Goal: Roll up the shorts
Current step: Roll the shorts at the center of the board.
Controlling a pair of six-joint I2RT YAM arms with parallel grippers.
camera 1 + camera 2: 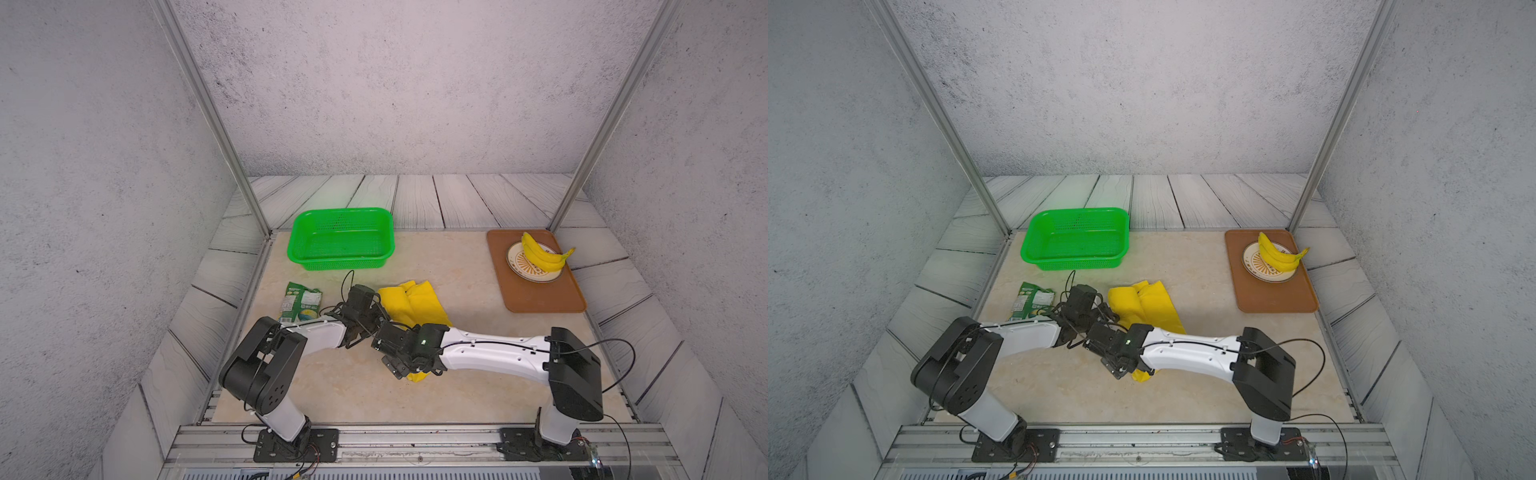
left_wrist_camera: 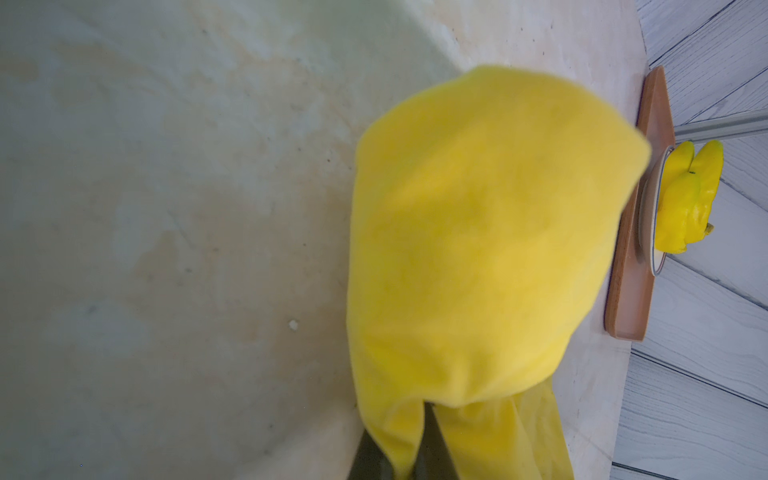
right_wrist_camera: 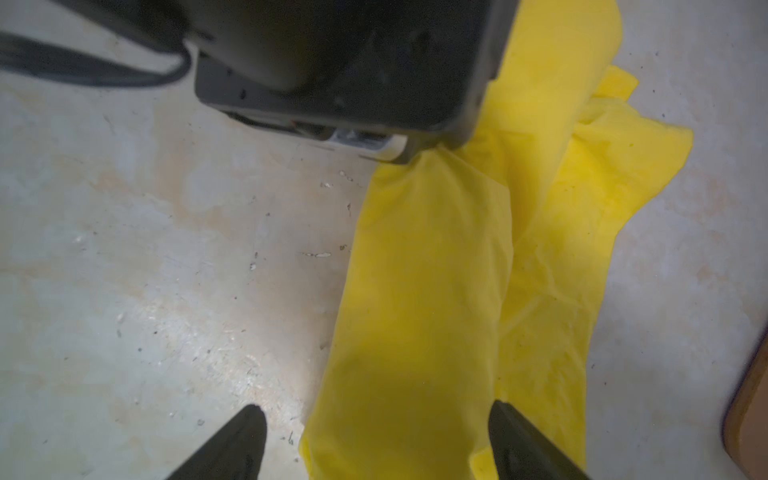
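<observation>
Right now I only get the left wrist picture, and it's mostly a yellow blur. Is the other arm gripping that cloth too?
Observer: No. The right gripper is open, its fingers astride a folded strip of the shorts.
Operator: What else is around that I can't see?
Observer: A green basket, beyond the shorts.
Operator: Anything else?
Observer: A green snack packet, lying on the near side of the basket.

Both top views are bright and even, with soft shadows on the tabletop (image 1: 457,270) and bent lines at the edges. The left wrist view shows the shorts (image 2: 478,249) blurred, perhaps too near the lens. The right wrist view is dimmer, with a glare patch.
</observation>
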